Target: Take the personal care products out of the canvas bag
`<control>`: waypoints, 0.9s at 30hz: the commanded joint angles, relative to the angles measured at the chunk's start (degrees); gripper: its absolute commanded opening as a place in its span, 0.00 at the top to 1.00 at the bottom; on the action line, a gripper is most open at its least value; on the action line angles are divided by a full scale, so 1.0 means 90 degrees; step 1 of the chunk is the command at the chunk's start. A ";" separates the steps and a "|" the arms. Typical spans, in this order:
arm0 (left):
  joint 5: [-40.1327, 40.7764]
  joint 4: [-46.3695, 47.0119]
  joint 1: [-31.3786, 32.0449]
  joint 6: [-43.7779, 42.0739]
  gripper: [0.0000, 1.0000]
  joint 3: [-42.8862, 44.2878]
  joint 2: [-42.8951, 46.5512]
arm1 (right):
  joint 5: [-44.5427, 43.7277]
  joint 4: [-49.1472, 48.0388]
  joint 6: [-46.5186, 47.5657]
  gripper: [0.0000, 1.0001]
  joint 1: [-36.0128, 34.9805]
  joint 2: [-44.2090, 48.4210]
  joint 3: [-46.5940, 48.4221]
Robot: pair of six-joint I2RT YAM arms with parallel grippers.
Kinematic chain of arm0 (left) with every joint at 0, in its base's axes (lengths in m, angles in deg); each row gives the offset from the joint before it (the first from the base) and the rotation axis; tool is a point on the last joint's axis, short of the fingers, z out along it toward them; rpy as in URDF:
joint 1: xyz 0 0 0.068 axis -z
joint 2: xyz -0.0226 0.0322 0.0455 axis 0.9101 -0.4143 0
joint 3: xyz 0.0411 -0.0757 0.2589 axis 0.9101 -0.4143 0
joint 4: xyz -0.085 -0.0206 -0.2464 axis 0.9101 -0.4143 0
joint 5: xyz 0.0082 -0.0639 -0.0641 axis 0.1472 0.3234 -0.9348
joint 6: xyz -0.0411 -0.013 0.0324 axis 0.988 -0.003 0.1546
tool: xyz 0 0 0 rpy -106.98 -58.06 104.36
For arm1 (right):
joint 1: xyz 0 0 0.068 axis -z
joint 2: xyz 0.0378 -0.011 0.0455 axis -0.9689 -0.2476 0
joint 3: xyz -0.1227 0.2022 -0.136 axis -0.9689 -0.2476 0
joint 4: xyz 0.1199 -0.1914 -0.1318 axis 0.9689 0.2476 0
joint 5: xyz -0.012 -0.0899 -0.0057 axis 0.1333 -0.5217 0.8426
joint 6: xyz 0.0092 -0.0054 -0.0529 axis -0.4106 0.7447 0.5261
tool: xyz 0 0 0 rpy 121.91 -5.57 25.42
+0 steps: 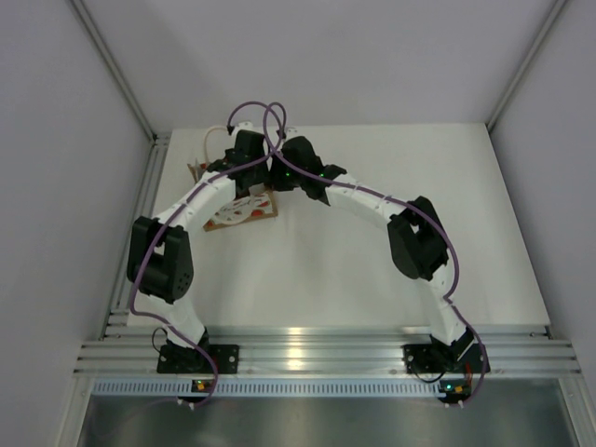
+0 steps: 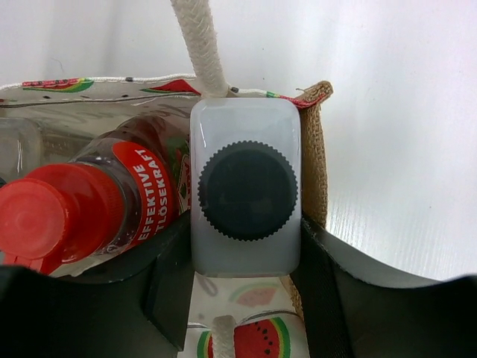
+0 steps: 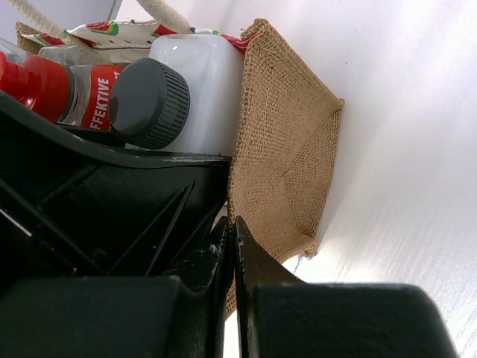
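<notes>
Left claw (image 2: 246,261) — arm stretched forward — pinches white bottle (image 2: 246,127) (inside canvas bag (image 2: 317,164)).

Desk (image 1: 372,186): white, flat, matte, faint grain in the wrist views. Resting directly on it: one canvas bag (image 1: 244,212), far-left area, watermelon-patterned panel facing the near side, tan burlap end touching the surface, white rope handle pointing to the far edge.
</notes>
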 commanded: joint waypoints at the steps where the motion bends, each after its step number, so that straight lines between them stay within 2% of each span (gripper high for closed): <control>1: 0.0025 0.0664 -0.0018 0.0006 0.61 0.0165 -0.0212 | 0.0323 0.0329 0.0056 1.00 -0.0034 -0.0083 -0.0161; 2: 0.0006 0.0664 -0.0018 -0.0004 0.65 0.0184 -0.0242 | 0.0323 0.0329 0.0066 1.00 -0.0024 -0.0083 -0.0161; 3: -0.0013 0.0664 -0.0009 -0.0004 0.77 0.0194 -0.0252 | 0.0323 0.0329 0.0066 1.00 -0.0024 -0.0092 -0.0161; 7: 0.0054 0.0654 0.0050 -0.0082 1.00 0.0291 -0.0242 | 0.0313 0.0329 0.0076 1.00 -0.0024 -0.0082 -0.0151; 14: 0.0718 0.0713 0.0333 -0.0082 1.00 0.0331 0.0089 | 0.0304 0.0280 0.0057 1.00 -0.0024 -0.0082 -0.0171; 27: 0.1109 0.1699 0.0577 0.0094 1.00 -0.0303 0.0929 | 0.0314 0.0153 -0.0051 1.00 0.0025 -0.0073 -0.0219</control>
